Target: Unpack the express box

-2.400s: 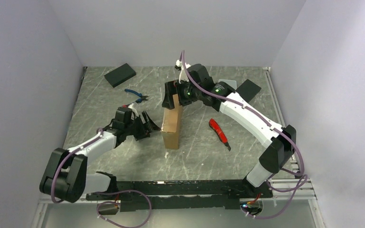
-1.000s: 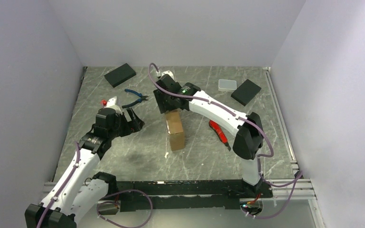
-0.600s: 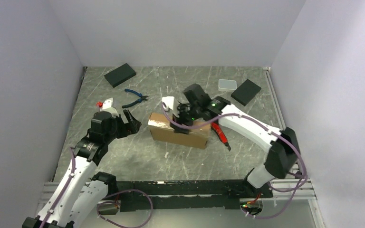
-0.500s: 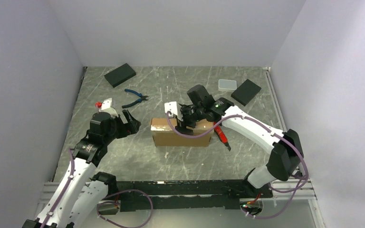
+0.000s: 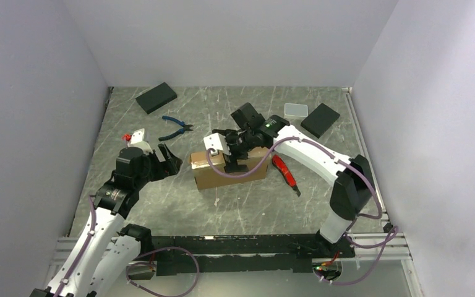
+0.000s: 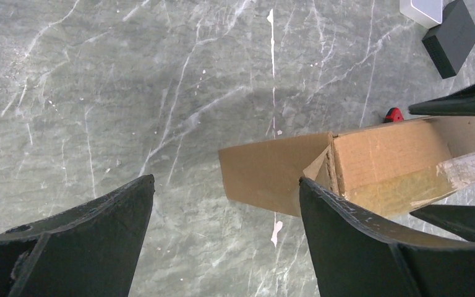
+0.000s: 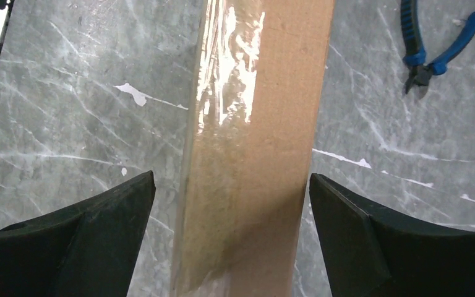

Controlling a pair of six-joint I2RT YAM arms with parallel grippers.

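Seen from above, the express box [image 5: 229, 172] lies on the counter [image 5: 161, 204] beneath the right hand [image 5: 234, 161]. Gaps are shown only by the wrist views: that hand and the left hand [image 6: 226, 182] are spread, released.

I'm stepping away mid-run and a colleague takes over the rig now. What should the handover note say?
Left gripper: open, empty, facing one end of the express box, apart from it.
Right gripper: open, jaws straddling the box, not clamped.
Box: mid-table, on a long edge, clear tape intact.
Done: nothing unpacked.
Left: cut the tape, open it, take out the contents; the red knife lies beside the box.
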